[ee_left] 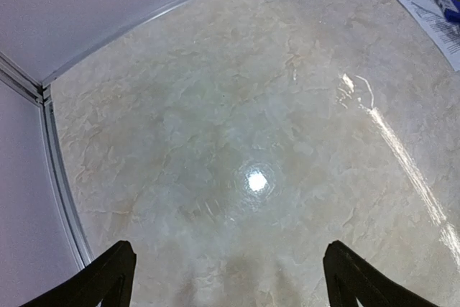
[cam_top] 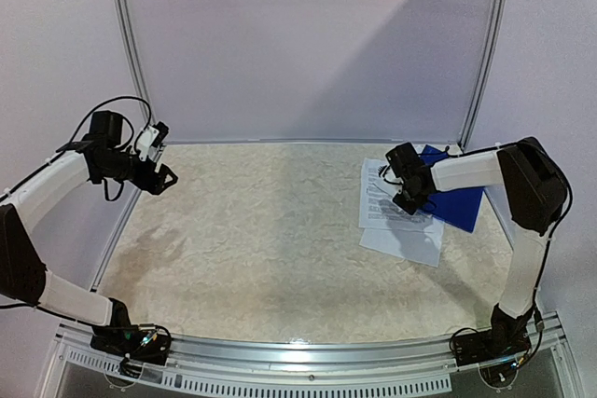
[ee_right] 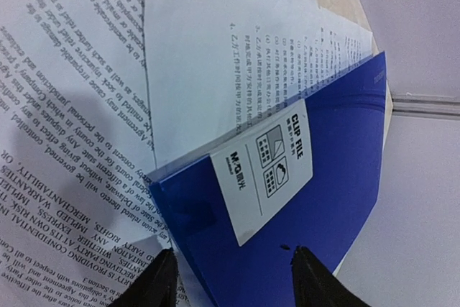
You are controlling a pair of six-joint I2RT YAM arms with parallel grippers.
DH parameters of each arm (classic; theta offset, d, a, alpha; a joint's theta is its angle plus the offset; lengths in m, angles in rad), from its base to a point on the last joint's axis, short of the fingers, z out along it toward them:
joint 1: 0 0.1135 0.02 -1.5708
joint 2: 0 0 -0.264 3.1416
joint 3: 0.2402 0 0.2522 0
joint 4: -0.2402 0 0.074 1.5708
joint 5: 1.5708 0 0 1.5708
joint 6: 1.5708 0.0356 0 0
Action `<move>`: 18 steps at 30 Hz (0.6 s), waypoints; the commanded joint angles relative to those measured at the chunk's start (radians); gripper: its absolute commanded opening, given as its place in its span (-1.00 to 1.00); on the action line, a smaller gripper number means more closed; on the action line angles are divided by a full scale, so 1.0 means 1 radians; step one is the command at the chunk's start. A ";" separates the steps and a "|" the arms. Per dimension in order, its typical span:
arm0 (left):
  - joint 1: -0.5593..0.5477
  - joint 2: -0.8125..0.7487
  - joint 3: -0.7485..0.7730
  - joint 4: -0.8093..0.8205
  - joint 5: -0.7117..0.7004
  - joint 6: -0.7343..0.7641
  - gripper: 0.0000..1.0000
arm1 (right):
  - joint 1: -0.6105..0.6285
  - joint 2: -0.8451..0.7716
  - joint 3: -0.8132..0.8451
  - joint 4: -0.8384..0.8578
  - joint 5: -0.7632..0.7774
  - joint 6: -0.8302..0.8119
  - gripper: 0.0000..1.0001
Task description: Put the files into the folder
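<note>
Tabletop [cam_top: 270, 230]: cream, marbled pattern, glossy finish; bright round glare spot [ee_left: 257, 180] and long pale streak in left wrist view; faint grey shadow patch towards left side.
Back wall panel [cam_top: 308, 34]: plain, pale lilac-white, diagonal shadow across right half.
Metal uprights: two, silver, one at left [cam_top: 131, 44], one at right [cam_top: 487, 44], framing back panel.
Near-edge rail [cam_top: 308, 361]: silver metal, runs along table front; slotted strip [cam_top: 308, 386] just below it.

Beige marbled table [cam_top: 280, 240] between pale walls [cam_top: 308, 34]
Grey metal strips [cam_top: 128, 34] join the plain walls at the top of the frame. A slanted shadow [cam_top: 420, 72] darkens the upper right, and a bright light spot [ee_left: 256, 180] shines on the glossy table.
</note>
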 commanded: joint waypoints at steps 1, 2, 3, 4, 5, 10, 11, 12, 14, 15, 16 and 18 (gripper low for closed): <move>-0.009 -0.003 -0.016 -0.035 0.050 -0.001 0.86 | 0.009 0.047 -0.019 0.072 0.097 -0.023 -0.03; -0.009 -0.007 -0.019 -0.033 0.052 0.003 0.86 | 0.008 0.047 -0.023 0.090 0.111 -0.023 -0.09; -0.009 -0.012 -0.023 -0.030 0.052 0.004 0.86 | 0.009 0.045 -0.026 0.105 0.121 -0.024 -0.15; -0.010 -0.016 -0.026 -0.025 0.053 0.007 0.86 | 0.009 0.043 -0.030 0.118 0.124 -0.026 -0.18; -0.009 -0.021 -0.029 -0.021 0.055 0.009 0.86 | 0.009 0.039 -0.034 0.131 0.128 -0.030 -0.21; -0.009 -0.039 -0.037 -0.011 0.081 0.019 0.86 | 0.009 0.056 -0.034 0.187 0.174 -0.061 -0.30; -0.008 -0.042 -0.039 -0.010 0.085 0.019 0.86 | 0.009 0.063 -0.033 0.198 0.186 -0.070 -0.30; -0.008 -0.043 -0.038 -0.011 0.085 0.021 0.86 | 0.009 0.074 -0.033 0.215 0.205 -0.088 -0.31; -0.009 -0.043 -0.035 -0.014 0.080 0.026 0.86 | 0.008 0.102 -0.036 0.262 0.278 -0.124 -0.35; -0.009 -0.043 -0.035 -0.016 0.077 0.029 0.86 | 0.009 0.119 -0.037 0.297 0.323 -0.160 -0.37; -0.008 -0.044 -0.035 -0.017 0.075 0.031 0.86 | 0.009 0.130 -0.039 0.327 0.370 -0.183 -0.37; -0.009 -0.044 -0.035 -0.016 0.074 0.033 0.86 | 0.009 0.153 -0.046 0.383 0.415 -0.242 -0.39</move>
